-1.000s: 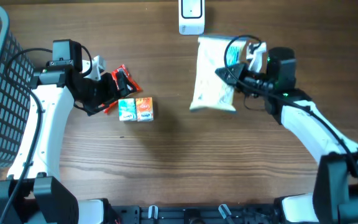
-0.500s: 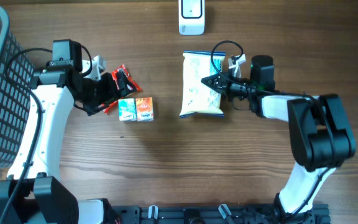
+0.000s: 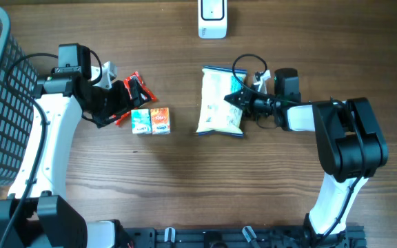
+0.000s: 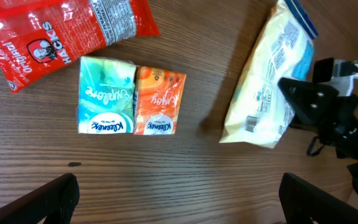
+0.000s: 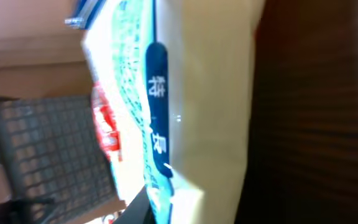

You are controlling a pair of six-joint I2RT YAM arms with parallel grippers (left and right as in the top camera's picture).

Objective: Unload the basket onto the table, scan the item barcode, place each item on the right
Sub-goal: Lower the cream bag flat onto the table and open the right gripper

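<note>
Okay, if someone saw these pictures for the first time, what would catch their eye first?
Probably the pale snack bag mid-table, with the right gripper at its right edge. Next, the bright cluster to its left: a red Hacks packet beside teal and orange tissue packs.

A brown wooden table [image 3: 185, 193] fills the frame from edge to edge, its grain running left to right. The light is even and comes from above, leaving only soft, short shadows on the wood.
</note>
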